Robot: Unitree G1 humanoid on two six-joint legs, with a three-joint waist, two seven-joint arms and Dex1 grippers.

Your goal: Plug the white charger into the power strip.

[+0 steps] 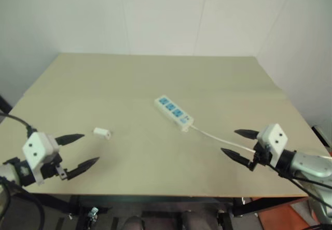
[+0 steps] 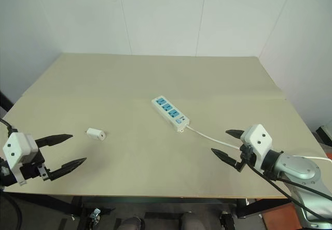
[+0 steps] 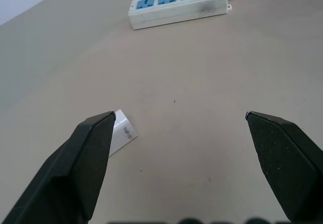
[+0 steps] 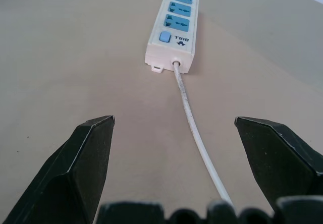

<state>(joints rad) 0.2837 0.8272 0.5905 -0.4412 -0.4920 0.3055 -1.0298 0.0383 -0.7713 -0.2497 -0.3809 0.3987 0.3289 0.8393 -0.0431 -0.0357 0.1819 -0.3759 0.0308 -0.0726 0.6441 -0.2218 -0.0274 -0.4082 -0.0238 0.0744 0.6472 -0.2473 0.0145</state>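
Pre-grasp: charger (image 1: 101, 133) not yet picked.
Both grippers' fingers spread wide, empty; charger to be grasped, strip (image 1: 174, 113) at its 2 o'clock.

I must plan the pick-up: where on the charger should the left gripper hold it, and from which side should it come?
Probably across the two long flat sides of the charger, coming from above on the robot's left. It lies flat and alone on the table, so nothing blocks it. The left gripper is open and nearest. I cannot see its prongs, so leave both ends free.
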